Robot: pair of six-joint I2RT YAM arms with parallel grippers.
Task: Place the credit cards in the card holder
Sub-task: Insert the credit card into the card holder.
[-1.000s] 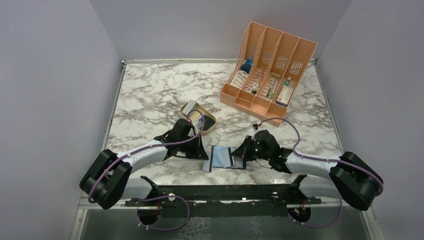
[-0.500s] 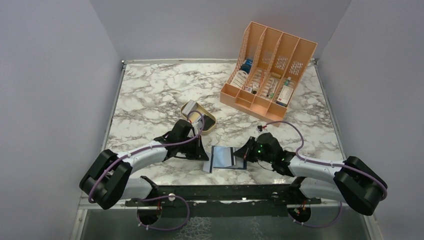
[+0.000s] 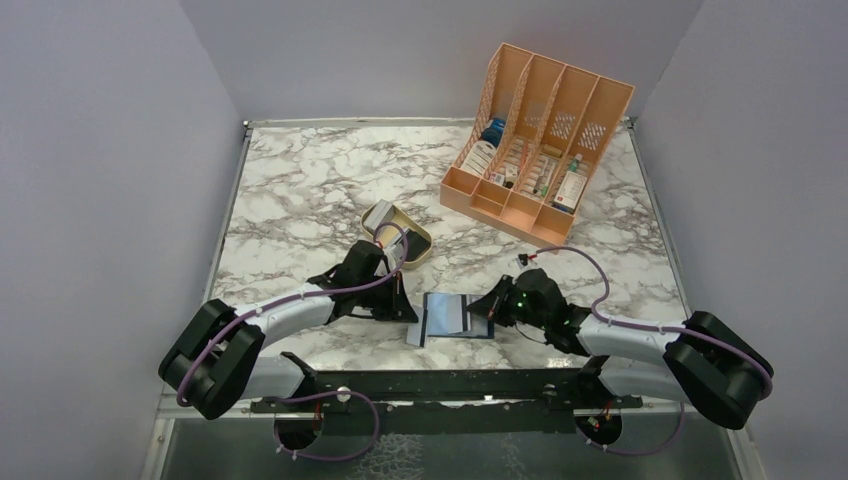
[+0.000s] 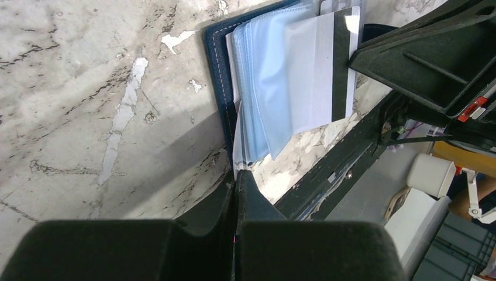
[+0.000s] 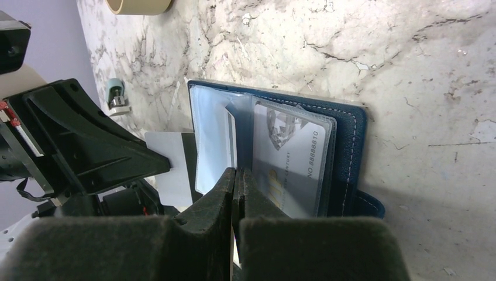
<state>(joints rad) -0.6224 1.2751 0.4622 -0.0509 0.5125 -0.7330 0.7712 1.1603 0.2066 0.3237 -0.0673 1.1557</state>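
From above, the card holder (image 3: 447,318) lies open and flat on the marble worktop (image 3: 300,200), close to the near edge, between the two arms. The left gripper (image 3: 408,308) sits low at its left edge and the right gripper (image 3: 480,314) at its right edge, both tight to the worktop. Behind the left arm stands a gold tin (image 3: 421,246) with something pale inside. A peach file rack (image 3: 535,140) stands well apart at the far right.

The left wrist camera shows that gripper's fingers pressed together with no gap. Their tips touch the edge of a white card beside the clear sleeve pages (image 4: 263,76) fanned out from the navy cover. I can't tell whether the card is pinched between them. Another of the credit cards, a white card (image 4: 319,70) with a dark stripe along one side, is up over the pages at the other gripper's fingertips. The black body of the other gripper is just beyond it.

The right wrist camera shows its fingers also closed flat against each other. Their tips rest on the open holder where a pale blue page meets a sleeve holding a printed card (image 5: 292,161) with numbers on it. Whether they grip anything is unclear. A white card pokes out past the holder's left side, next to the left gripper.
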